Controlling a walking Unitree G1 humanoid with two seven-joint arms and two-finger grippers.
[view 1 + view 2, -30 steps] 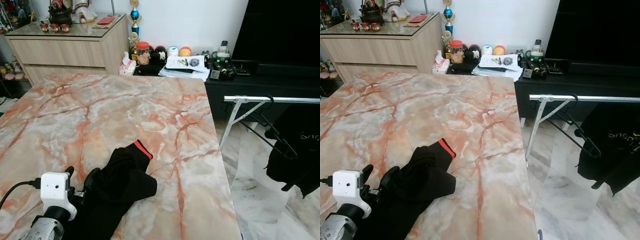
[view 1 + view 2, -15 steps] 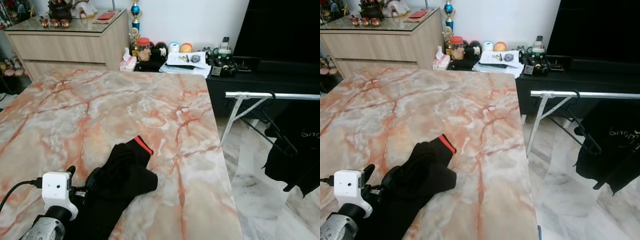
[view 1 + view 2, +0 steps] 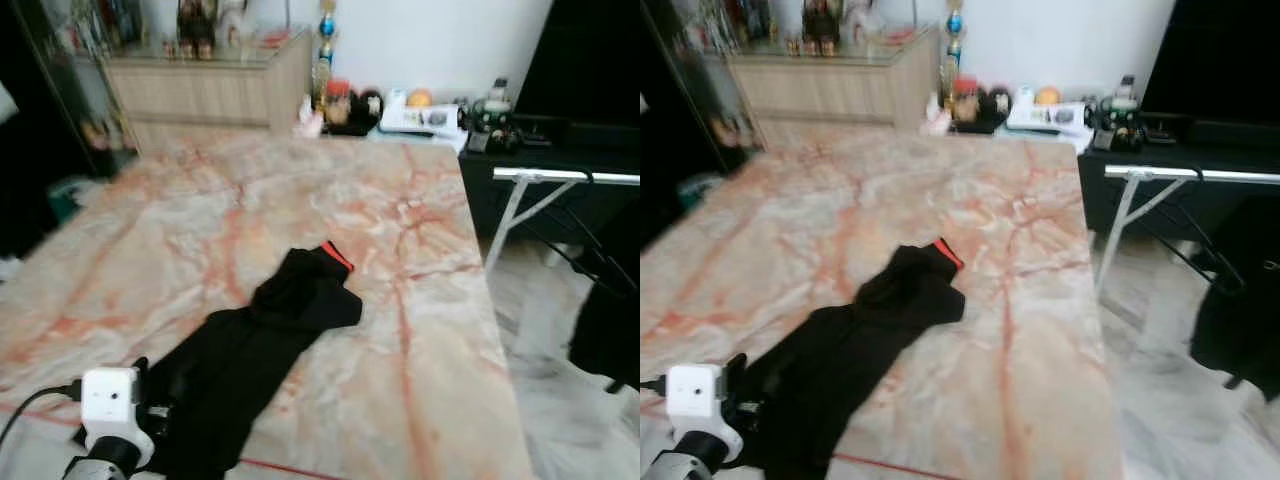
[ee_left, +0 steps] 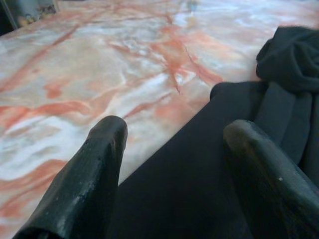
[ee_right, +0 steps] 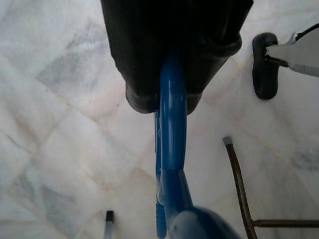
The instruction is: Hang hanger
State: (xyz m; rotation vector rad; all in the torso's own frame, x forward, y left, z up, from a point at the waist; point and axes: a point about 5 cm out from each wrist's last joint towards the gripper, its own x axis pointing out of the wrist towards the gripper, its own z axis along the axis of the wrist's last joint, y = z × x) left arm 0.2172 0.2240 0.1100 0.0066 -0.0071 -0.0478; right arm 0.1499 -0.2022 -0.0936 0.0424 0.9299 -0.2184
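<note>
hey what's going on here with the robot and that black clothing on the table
The robot stands at a marble table with a black garment lying on it. Its left gripper is open, low over the near end of the garment, one finger above the cloth. The right gripper is shut on a blue hanger, down over the floor. A clothes rack with dark clothing on it stands to the right. The hanger isn't hung yet.
</note>
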